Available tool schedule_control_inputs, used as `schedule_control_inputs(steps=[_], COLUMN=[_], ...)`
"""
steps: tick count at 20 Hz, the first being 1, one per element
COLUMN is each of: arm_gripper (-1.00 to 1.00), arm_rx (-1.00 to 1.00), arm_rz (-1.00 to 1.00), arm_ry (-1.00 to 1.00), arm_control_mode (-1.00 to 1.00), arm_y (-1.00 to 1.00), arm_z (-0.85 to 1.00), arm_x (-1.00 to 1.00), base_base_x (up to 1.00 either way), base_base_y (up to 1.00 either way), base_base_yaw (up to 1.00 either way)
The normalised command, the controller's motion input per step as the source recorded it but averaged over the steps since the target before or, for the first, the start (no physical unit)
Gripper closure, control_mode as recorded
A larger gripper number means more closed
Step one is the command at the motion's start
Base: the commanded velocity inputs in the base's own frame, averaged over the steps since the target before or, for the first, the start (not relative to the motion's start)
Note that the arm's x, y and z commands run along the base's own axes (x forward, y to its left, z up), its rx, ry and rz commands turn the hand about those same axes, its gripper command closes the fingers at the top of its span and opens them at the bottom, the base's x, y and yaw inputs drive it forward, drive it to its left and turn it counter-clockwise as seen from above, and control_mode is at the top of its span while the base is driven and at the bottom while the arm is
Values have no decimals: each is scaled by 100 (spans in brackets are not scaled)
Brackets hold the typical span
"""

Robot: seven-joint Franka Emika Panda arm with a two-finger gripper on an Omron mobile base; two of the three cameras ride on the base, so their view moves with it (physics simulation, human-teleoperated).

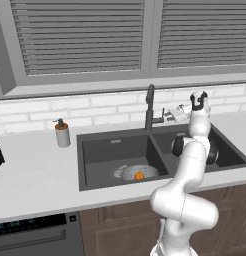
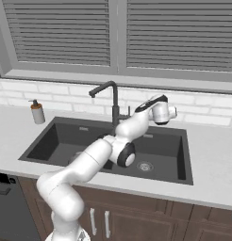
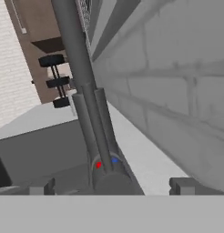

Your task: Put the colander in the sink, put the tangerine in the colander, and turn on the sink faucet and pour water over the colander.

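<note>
Approaching the sink faucet [image 1: 149,107] from the right of the left base frame, the tool [image 1: 174,114] sits level with the faucet's small side lever [image 1: 160,118], just beside it, jaws spread to their widest and holding nothing; in the hand view the two finger tips [image 3: 41,186] flank the lever's rounded end, with red and blue marks on it, not yet touching as far as can be told. Risk noted: the lever is slim and the jaws stand wide, so a push off-centre could slide past it or ride up the faucet stem, leaving the water off; a push too hard or in the wrong direction could jam the hand against the tiled wall [image 3: 177,91], which lies close on the right of the hand frame. Second risk, a judgement only: the spout [image 2: 96,90] in the right base frame angles toward the left basin, but whether its stream would land on the colander cannot be told. Containers: the sink [image 1: 95,142], dark double basin, centre of the left base frame; its left basin holds the colander [image 1: 137,173] near the front wall, with the tangerine [image 1: 139,175] inside it. Right basin shows a bare drain [image 2: 145,166]. Soap pump bottle [image 1: 62,133] stands on the worktop [image 1: 35,175], well left of the sink.
</note>
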Motion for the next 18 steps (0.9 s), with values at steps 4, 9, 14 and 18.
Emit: schedule_control_inputs(steps=[4, 9, 14, 18], arm_gripper=[-100, -100, -100, -100], arm_rx=[0, 0, 0, 0], arm_rz=[-12, -8, -1, 0], arm_ry=[-8, 0, 1, 3], arm_control_mode=[-100, -100, -100, -100], arm_y=[0, 16, 32, 42], arm_z=[0, 0, 0, 0], arm_x=[20, 32, 35, 23], base_base_x=[0, 0, 0, 0], base_base_y=[0, 0, 0, 0], base_base_yaw=[0, 0, 0, 0])
